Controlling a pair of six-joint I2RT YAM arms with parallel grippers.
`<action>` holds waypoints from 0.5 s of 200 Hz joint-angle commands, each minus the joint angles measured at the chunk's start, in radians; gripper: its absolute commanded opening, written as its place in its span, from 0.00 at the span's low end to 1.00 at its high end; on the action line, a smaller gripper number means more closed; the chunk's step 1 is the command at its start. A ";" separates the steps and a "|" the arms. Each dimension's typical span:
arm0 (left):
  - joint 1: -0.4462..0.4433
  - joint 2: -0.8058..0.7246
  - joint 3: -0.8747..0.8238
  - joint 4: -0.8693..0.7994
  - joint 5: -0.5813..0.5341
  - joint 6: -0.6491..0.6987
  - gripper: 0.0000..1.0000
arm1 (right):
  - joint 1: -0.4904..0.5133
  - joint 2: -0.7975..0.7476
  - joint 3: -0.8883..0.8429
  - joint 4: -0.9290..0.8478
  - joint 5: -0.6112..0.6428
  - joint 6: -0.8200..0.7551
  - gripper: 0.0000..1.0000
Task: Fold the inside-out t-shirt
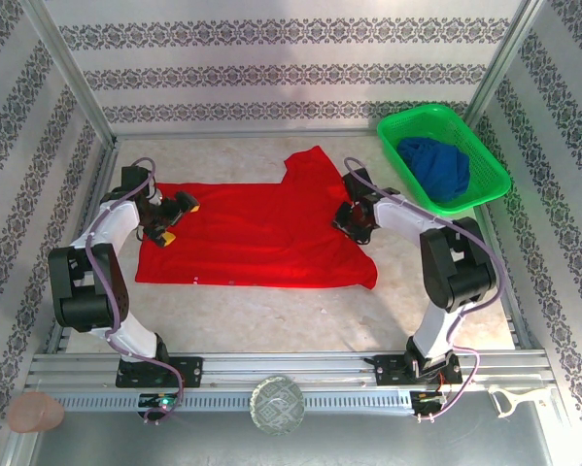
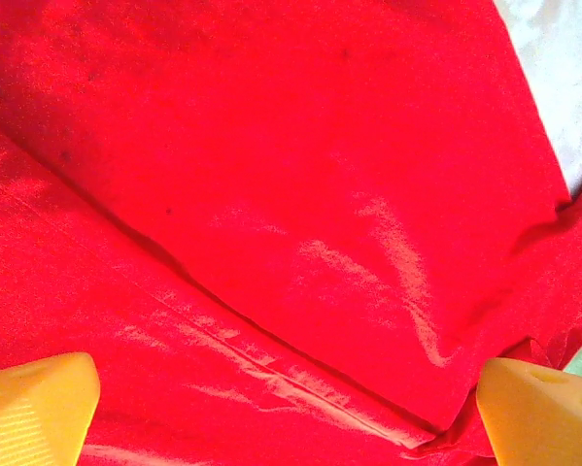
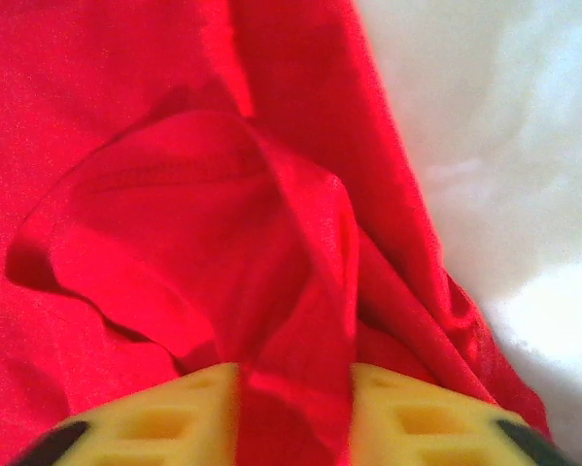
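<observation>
Folding looks barely begun: the inside-out t-shirt (image 1: 261, 233) lies spread mostly flat across the middle of the table (image 1: 271, 316), 1 sleeve poking toward the far edge; near its left edge 1 layer laps over another, perhaps a first fold, though I cannot be sure; the left gripper (image 1: 179, 221) hovers there, jaws wide, holding nothing; the right gripper (image 3: 295, 417), at the shirt's right edge, is closing on a raised ridge of red cloth between narrow jaws; most folds, I judge, remain; a dark blue garment (image 1: 438, 167) sits in the green basket (image 1: 485, 155) at the far right corner.
</observation>
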 commanded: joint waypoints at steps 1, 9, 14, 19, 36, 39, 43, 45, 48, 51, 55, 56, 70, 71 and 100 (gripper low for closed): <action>0.006 -0.022 -0.006 -0.007 -0.019 -0.010 1.00 | -0.011 0.015 0.044 0.006 -0.024 -0.002 0.00; 0.006 -0.019 -0.003 -0.008 -0.018 -0.011 1.00 | -0.011 0.007 0.051 0.008 -0.024 -0.004 0.00; 0.007 -0.016 -0.002 -0.008 -0.019 -0.010 1.00 | -0.010 0.001 0.057 0.012 -0.025 -0.004 0.00; 0.006 -0.014 -0.001 -0.008 -0.019 -0.011 1.00 | -0.011 -0.003 0.066 0.017 -0.028 -0.001 0.00; 0.006 -0.002 0.007 -0.005 -0.018 -0.012 1.00 | -0.014 0.007 0.113 0.031 -0.050 0.006 0.00; 0.006 0.000 0.008 -0.003 -0.018 -0.011 1.00 | -0.015 0.013 0.125 0.031 -0.055 0.007 0.00; 0.006 0.004 0.009 -0.003 -0.018 -0.010 1.00 | -0.016 0.022 0.141 0.031 -0.059 0.007 0.00; 0.007 0.005 0.010 -0.003 -0.017 -0.011 1.00 | -0.017 0.028 0.149 0.031 -0.063 0.007 0.00; 0.006 0.008 0.012 -0.003 -0.017 -0.011 1.00 | -0.017 0.037 0.163 0.031 -0.065 0.006 0.00; 0.006 0.010 0.014 -0.003 -0.017 -0.011 1.00 | -0.017 0.047 0.175 0.030 -0.067 0.006 0.00; 0.006 0.013 0.016 -0.002 -0.016 -0.010 1.00 | -0.017 0.060 0.195 0.030 -0.071 0.006 0.00; 0.006 0.014 0.016 -0.003 -0.016 -0.009 1.00 | -0.016 0.064 0.199 0.029 -0.072 0.006 0.00; 0.007 0.025 0.024 -0.003 -0.018 -0.007 1.00 | -0.017 0.108 0.248 0.054 -0.082 0.003 0.00; 0.007 0.025 0.025 -0.003 -0.018 -0.006 1.00 | -0.016 0.111 0.250 0.058 -0.082 0.003 0.00; 0.007 0.048 0.032 -0.008 -0.021 0.002 1.00 | -0.021 0.192 0.307 0.201 -0.153 -0.051 0.32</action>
